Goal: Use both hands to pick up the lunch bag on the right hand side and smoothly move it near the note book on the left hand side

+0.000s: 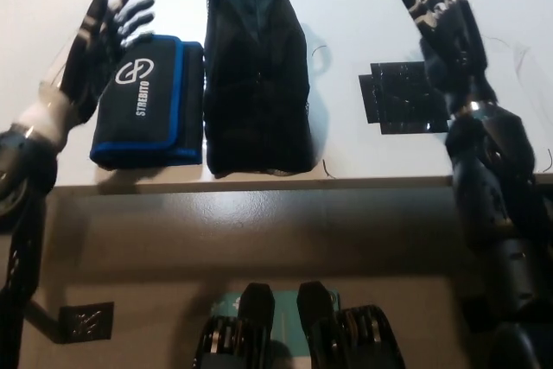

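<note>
The dark lunch bag (pixel 257 75) lies on the desk (pixel 363 6), touching the blue-edged note book (pixel 149 101). It looks soft, light and floppy, best squeezed at both long sides. Left hand (pixel 95 49) and right hand (pixel 445 23) hover spread, holding nothing.

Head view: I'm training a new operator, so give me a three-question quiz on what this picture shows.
1. True or false: the left hand is holding the lunch bag.
2. What lies directly beside the lunch bag, on the left hand's side?
A. a black patch
B. a blue-edged notebook
C. a cup
3. Fill in: the right hand is raised above the black ____ on the table.

Key
1. False. Both hands are open and clear of the bag, which rests on the table.
2. B. The notebook lies against the bag's side.
3. patch.
</note>
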Robot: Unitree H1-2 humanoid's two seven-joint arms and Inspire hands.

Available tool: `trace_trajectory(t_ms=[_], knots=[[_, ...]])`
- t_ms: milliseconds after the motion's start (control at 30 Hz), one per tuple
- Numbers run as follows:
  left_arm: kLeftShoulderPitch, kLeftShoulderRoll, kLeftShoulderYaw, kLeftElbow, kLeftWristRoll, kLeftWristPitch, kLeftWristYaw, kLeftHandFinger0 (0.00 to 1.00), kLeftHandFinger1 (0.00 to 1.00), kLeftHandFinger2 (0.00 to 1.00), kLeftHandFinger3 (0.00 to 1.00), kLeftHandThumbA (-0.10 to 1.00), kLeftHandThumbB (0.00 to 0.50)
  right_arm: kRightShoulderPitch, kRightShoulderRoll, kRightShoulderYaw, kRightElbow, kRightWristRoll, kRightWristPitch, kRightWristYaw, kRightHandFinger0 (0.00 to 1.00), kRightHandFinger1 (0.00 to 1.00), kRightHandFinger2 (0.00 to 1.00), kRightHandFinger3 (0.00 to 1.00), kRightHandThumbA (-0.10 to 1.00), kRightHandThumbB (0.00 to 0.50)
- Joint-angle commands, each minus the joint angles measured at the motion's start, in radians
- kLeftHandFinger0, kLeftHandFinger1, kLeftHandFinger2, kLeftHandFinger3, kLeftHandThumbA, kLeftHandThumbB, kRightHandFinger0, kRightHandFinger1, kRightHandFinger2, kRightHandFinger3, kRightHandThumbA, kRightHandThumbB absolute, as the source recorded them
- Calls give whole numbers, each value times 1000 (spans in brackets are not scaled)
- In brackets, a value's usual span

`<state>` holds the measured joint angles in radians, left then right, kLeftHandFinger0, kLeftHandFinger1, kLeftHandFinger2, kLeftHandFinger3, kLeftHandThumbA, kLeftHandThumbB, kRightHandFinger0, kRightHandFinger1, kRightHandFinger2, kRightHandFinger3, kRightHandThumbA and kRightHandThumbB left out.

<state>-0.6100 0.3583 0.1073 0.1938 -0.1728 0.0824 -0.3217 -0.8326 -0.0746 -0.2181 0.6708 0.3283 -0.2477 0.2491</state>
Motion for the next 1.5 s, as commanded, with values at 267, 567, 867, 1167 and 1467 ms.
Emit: trace_trajectory(t_ms=[267,567,867,1167,1467], knots=[[378,32,125,-394,-27,-124,33,1000,1000,1000,1000,1000,429,470,-117,51,-678,-99,53,28,1000,1000,1000,1000,1000,346],[519,-26,103,-349,57,-336,51,1000,1000,1000,1000,1000,326,643,-105,90,-781,-77,35,53,1000,1000,1000,1000,1000,308],[546,-29,84,-207,130,-433,72,1000,1000,1000,1000,1000,315,672,-113,109,-697,-104,12,37,1000,1000,1000,1000,1000,263],[556,-24,81,-102,186,-493,109,1000,1000,1000,1000,1000,321,657,-122,122,-581,-150,-77,30,1000,1000,1000,1000,1000,246],[594,-13,86,-96,152,-494,91,1000,1000,1000,1000,1000,310,686,-122,138,-547,-180,-126,27,1000,1000,1000,1000,1000,248]])
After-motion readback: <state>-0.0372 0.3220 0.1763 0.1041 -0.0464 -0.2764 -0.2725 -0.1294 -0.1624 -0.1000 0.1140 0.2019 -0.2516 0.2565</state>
